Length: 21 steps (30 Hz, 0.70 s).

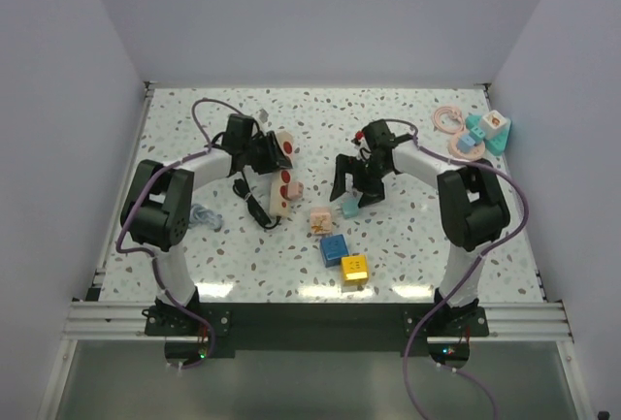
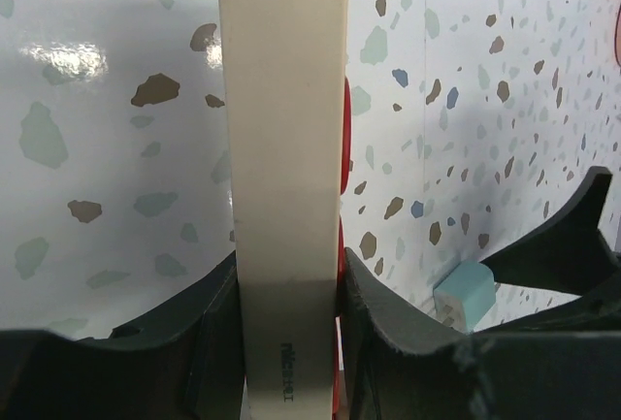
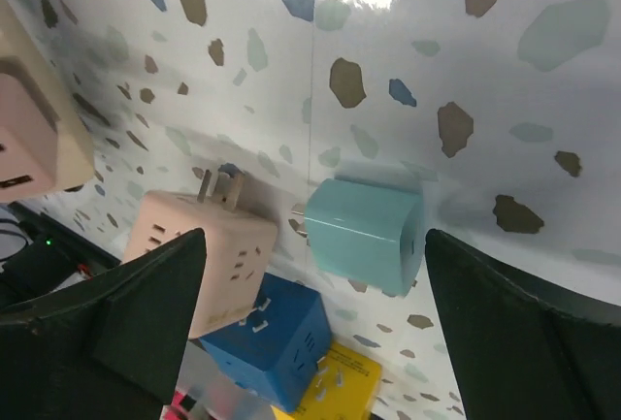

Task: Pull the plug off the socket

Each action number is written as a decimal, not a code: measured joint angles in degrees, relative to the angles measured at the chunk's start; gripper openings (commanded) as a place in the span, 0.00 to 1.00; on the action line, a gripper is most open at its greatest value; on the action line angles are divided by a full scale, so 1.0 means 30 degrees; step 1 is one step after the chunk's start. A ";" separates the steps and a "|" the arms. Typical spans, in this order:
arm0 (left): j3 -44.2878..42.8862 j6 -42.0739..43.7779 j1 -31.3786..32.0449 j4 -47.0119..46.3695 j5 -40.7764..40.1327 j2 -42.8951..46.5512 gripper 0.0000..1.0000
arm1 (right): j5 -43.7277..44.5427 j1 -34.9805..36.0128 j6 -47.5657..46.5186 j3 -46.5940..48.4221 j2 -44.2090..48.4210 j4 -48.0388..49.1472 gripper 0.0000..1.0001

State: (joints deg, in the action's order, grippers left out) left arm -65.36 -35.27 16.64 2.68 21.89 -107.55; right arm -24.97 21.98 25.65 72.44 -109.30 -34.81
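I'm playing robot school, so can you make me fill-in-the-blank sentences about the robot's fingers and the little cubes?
The left fingers are not open but ___ on the cream socket.
The right fingers are wide ___.
The cube seen between the right fingers is light ___.
In the top view, the lowest cube is ___.
Missing words: shut, open, blue, yellow.

- Bench (image 1: 417,236): speckled terrazzo surface.
- Pink cube (image 1: 321,218), blue cube (image 1: 334,248), yellow cube (image 1: 354,267): clustered near centre.
- Teal cube (image 3: 364,236): just beside the pink cube, prongs visible.
- Pink rings (image 1: 447,119), teal blocks (image 1: 487,135): far right corner.
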 measured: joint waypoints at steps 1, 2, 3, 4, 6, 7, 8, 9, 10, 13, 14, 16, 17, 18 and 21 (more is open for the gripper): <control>0.0000 0.0000 0.0036 -0.0029 0.0000 0.0000 0.00 | 0.0284 0.0015 -0.0036 0.0240 0.0131 -0.0168 0.99; 0.0000 0.0000 0.0080 -0.0029 -0.0007 0.0000 0.00 | 0.0583 0.0007 -0.0036 0.0699 0.0306 -0.0583 0.99; 0.0000 0.0000 0.0109 -0.0029 -0.0007 0.0000 0.00 | 0.0954 0.0007 -0.0036 0.1180 0.0517 -0.0852 0.99; -0.0007 0.0007 0.0138 -0.0029 -0.0007 0.0000 0.00 | 0.1246 0.0007 -0.0036 0.1712 0.0743 -0.1100 0.99; -0.0029 0.0000 0.0211 -0.0029 -0.0007 0.0000 0.00 | 0.1858 0.0007 -0.0036 0.2696 0.1319 -0.1311 0.99; -0.0036 0.0000 0.0226 -0.0029 -0.0007 0.0000 0.00 | 0.1982 0.0007 -0.0036 0.2987 0.1617 -0.1333 0.99; -0.0066 0.0000 0.0255 -0.0029 -0.0007 0.0000 0.00 | 0.2004 0.0007 -0.0051 0.3293 0.1989 -0.1319 0.99; -0.0109 -0.0007 0.0277 -0.0022 -0.0007 0.0000 0.00 | 0.1865 0.0007 -0.0066 0.3570 0.2295 -0.1297 0.99; -0.0160 -0.0015 0.0299 -0.0022 0.0007 0.0000 0.00 | 0.1552 0.0015 -0.0073 0.3796 0.2514 -0.1231 0.99; -0.0393 -0.0029 0.0379 -0.0022 0.0036 0.0000 0.00 | 0.0488 0.0299 -0.0117 0.4160 0.2630 -0.0860 0.98; -0.0481 -0.0036 0.0401 -0.0029 0.0073 0.0000 0.00 | 0.0248 0.0495 -0.0109 0.4167 0.2543 -0.0780 0.98; -0.0656 -0.0051 0.0466 -0.0029 0.0087 0.0000 0.00 | -0.0255 0.1056 0.0000 0.4167 0.2200 -0.0576 0.97; -0.0743 -0.0058 0.0503 -0.0029 0.0095 0.0000 0.00 | -0.0532 0.1370 0.0109 0.4167 0.1974 -0.0408 0.96; -0.0809 -0.0073 0.0525 -0.0029 0.0102 0.0000 0.00 | -0.0663 0.1632 0.0168 0.4167 0.1778 -0.0270 0.96; -0.0962 -0.0138 0.0648 -0.0073 0.0124 0.0000 0.00 | -0.1042 0.2499 0.0503 0.4306 0.0896 0.0066 0.93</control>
State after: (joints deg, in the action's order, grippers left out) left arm -68.25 -35.68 18.59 2.46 22.26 -107.55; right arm -28.10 29.47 27.16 85.36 -106.61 -34.61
